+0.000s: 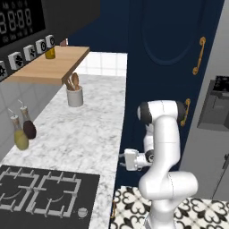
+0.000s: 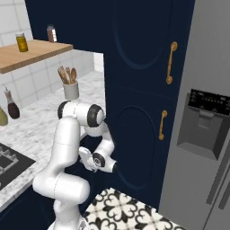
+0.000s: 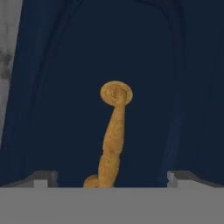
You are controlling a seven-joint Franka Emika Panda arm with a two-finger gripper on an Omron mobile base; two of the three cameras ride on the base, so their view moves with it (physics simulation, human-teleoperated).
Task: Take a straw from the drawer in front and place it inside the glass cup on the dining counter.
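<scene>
We hang before the drawer's brass handle [image 3: 113, 140] — gripper [image 3: 113, 177] fingers wide, empty; next, we close on it and pull.

Light: even, soft, no clear source.
Shadows: faint; navy cabinet door [image 2: 134, 90] dim, nearly black.
Sharpness: soft, coarse render (brass handle [image 3: 113, 140] edges blurred).
Glare: marble worktop [image 1: 85, 129] bright.
</scene>
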